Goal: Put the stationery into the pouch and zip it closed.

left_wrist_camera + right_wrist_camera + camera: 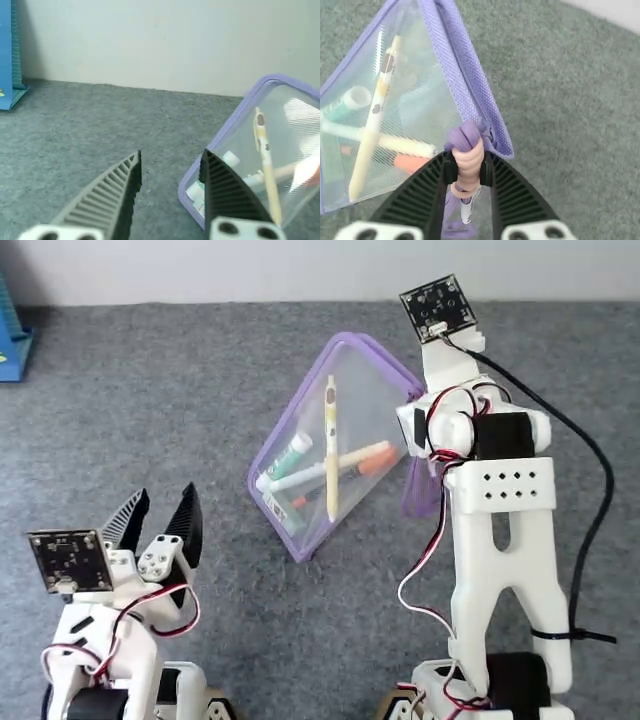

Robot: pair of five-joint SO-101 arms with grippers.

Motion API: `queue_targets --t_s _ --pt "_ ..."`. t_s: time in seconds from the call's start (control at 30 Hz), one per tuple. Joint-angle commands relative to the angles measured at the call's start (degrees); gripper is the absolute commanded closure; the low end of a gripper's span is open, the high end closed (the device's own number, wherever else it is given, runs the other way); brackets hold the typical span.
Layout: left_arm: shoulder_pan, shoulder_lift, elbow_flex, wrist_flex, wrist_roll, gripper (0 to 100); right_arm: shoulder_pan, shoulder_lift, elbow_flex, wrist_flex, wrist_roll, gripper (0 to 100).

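A clear pouch (330,445) with purple trim lies tilted on the grey carpet, holding a yellow pen (331,445), an orange-capped marker (365,460) and a green-and-white glue stick (290,455). My right gripper (467,167) is shut on the pouch's zipper pull (466,155), a peach and purple cord at the pouch's corner; the same arm (470,430) stands at the pouch's right edge. My left gripper (160,520) is open over bare carpet, short of the pouch's lower left corner (192,192), which sits just beyond its fingertips.
A blue object (12,340) stands at the far left edge by the wall. Grey carpet (150,410) lies open between it and the pouch. A black cable (590,480) runs along the right arm.
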Motion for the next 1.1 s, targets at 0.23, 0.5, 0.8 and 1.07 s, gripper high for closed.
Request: queue_targets --t_s 0.23,0.5,0.8,1.07 --pt "-4.57 -5.1 1.27 6.24 0.35 81 -0.31 -3.03 -2.9 0.84 -7.12 99.1" --pt "-4.75 -5.8 1.27 8.7 0.62 81 -0.31 -3.03 -2.9 5.14 -7.12 99.1" --pt "-4.84 -5.8 1.45 8.88 0.62 81 -0.31 -3.03 -2.9 5.23 -7.12 99.1" --pt "-4.84 -5.8 1.54 8.97 0.62 81 -0.31 -3.03 -2.9 5.76 -7.12 99.1"
